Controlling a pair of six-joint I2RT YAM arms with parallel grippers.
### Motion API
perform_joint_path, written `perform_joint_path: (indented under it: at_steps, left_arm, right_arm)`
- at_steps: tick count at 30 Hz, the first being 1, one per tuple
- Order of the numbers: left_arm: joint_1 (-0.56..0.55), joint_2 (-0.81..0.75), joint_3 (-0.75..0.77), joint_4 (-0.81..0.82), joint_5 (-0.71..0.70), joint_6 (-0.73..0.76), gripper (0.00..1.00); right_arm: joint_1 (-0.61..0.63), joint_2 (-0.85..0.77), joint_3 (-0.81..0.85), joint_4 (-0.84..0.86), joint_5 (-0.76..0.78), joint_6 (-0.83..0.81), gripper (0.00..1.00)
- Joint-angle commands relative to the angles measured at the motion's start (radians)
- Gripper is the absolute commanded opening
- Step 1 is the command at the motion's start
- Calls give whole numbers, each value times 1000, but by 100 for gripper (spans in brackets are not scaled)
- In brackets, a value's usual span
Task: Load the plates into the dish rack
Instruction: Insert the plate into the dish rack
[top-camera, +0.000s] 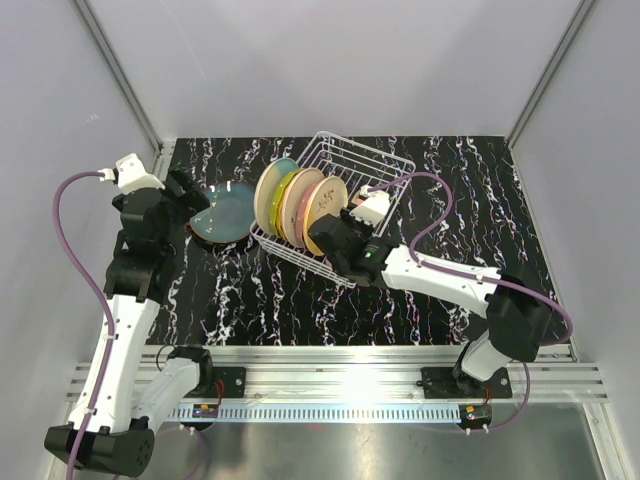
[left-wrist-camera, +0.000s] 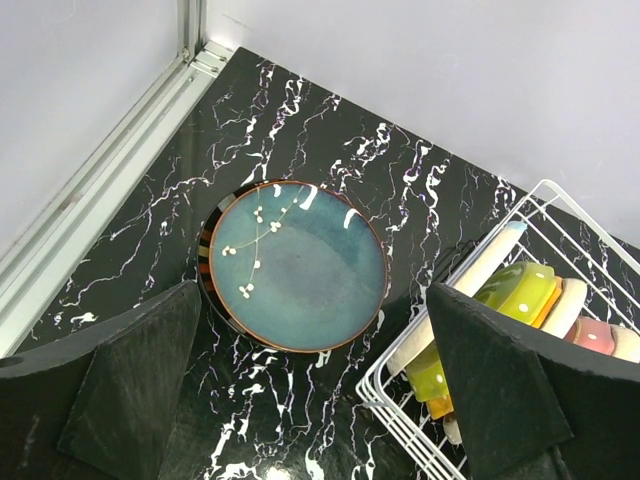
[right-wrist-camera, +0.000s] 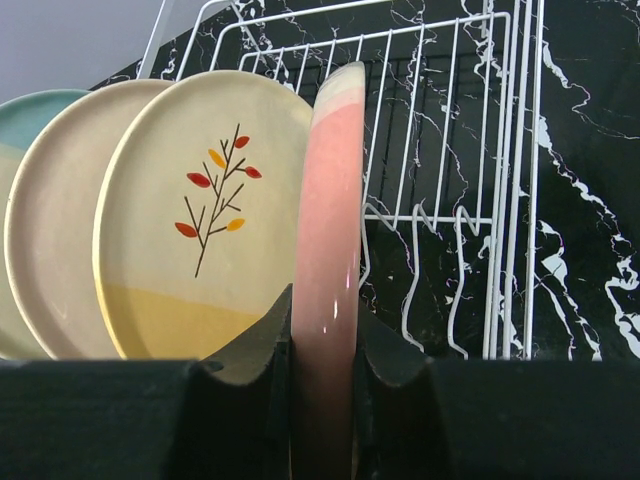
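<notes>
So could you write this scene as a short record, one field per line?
left end effector: open, above the teal plate on the table
right end effector: shut on the pink plate, held on edge in the dish rack
other plates in rack: four upright, the sprig plate next to the pink one
under teal plate: another plate, dark rim showing

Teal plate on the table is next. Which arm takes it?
Left. Its open tool hangs right above the teal plate; the right tool is shut on the pink plate in the dish rack.

The right hand (top-camera: 322, 230) is at the nearest upright plate (top-camera: 329, 196) in the dish rack (top-camera: 382, 165).
</notes>
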Motion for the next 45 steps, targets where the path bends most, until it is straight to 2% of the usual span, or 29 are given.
perform_joint_path:
  at_steps: [1,8,12,17,25,29,35,45]
  left_arm:
    - [-3,7,15,34,18,-7,99]
    - [-7,6,18,32,34,-5,99]
    - [-7,4,17,32,34,-4,99]
    - [-7,9,18,32,43,-5,99]
    - [-7,10,18,32,46,-4,99]
    - [-7,15,18,34,46,-2,99]
    - [-7,18,17,34,46,-2,99]
    - [-5,27,17,32,49,-1,99]
  right_arm:
    - [-9,-11,84,62,49,51,16]
    - [-19,1,86,38,37,75,18]
    - [-23,9,95,15,34,93,23]
    - [-29,15,101,9,31,95,36]
    - [-35,1,92,22,26,97,39]
    - [-39,1,89,128,-8,-13,43]
    - [-49,2,93,283,-109,-192,57]
    - [-56,-20,132,348,-141,-305,61]
